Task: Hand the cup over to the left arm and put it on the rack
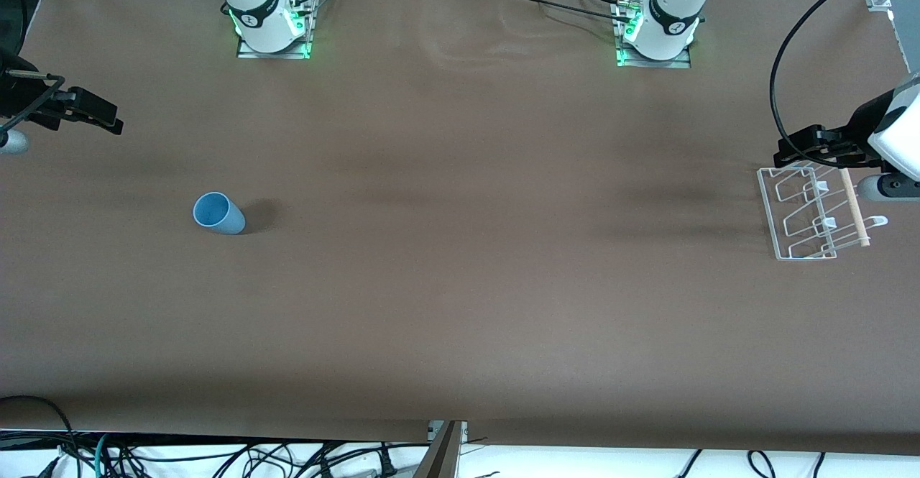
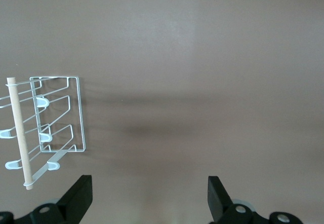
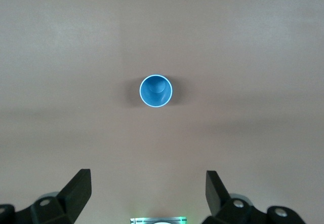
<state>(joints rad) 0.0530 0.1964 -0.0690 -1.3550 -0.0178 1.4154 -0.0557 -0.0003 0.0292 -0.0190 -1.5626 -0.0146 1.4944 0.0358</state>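
Note:
The light-blue cup [image 1: 218,213] stands upright, mouth up, on the brown table toward the right arm's end; the right wrist view looks straight down into the cup [image 3: 156,90]. My right gripper [image 1: 108,120] hovers open and empty near that end of the table, well apart from the cup. In its own view the right gripper [image 3: 148,182] has bare table between its fingers. The white wire rack [image 1: 768,212] with a wooden dowel [image 1: 855,208] lies at the left arm's end. My left gripper [image 1: 787,154] hangs open high above the rack's edge. The left wrist view shows the rack [image 2: 79,112] beside the open left gripper [image 2: 150,187].
Both arm bases [image 1: 273,29] [image 1: 658,32] stand along the table edge farthest from the front camera. A black cable [image 1: 780,68] loops above the table to the left arm's wrist. Brown tabletop stretches between cup and rack.

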